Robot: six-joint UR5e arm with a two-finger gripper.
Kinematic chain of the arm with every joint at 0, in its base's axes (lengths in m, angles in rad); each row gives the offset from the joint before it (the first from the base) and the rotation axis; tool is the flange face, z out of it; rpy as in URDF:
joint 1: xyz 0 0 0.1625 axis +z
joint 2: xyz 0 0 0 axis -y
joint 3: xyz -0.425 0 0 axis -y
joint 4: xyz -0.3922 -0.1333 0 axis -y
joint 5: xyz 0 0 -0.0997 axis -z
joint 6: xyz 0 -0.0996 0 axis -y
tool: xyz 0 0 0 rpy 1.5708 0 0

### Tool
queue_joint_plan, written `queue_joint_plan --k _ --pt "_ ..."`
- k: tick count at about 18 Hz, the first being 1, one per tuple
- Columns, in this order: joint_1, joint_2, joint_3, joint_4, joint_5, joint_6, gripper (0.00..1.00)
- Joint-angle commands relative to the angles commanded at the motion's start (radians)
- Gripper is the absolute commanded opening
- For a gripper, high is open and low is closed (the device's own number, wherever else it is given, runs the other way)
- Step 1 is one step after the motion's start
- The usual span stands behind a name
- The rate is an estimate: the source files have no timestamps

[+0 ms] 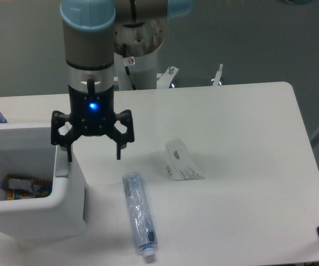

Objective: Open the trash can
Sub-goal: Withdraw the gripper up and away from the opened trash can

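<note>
The trash can (42,205) at the desk's (242,122) left edge is seen open, with the gripper (94,151) spread wide, empty, over its grey tab (62,166).

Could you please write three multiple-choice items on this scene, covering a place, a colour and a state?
1. Where does the clear plastic bottle lie?
A. inside the bin
B. on the table right of the trash can
C. in the gripper

2. What colour is the light on the gripper?
A. blue
B. red
C. green

3. What state is the trash can in?
A. closed
B. tipped over
C. open

Answers: 1 B, the bottle lies on the white table; 2 A, a blue dot glows on its body; 3 C, items show inside it.
</note>
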Motion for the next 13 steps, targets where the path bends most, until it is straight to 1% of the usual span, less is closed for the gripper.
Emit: queue_joint_plan --k 1,3,8,11,13 --pt "0.02 -0.005 0.003 0.009 0.049 0.023 1.0" --pt "0.06 -0.005 -0.003 0.008 0.105 0.083 1.0" --pt "0.202 -0.002 -0.012 -0.008 0.156 0.256 1.0" --pt "0.279 -0.005 -0.03 -0.006 0.162 0.449 1.0" --pt "0.33 0.001 -0.061 -0.008 0.174 0.587 1.0"
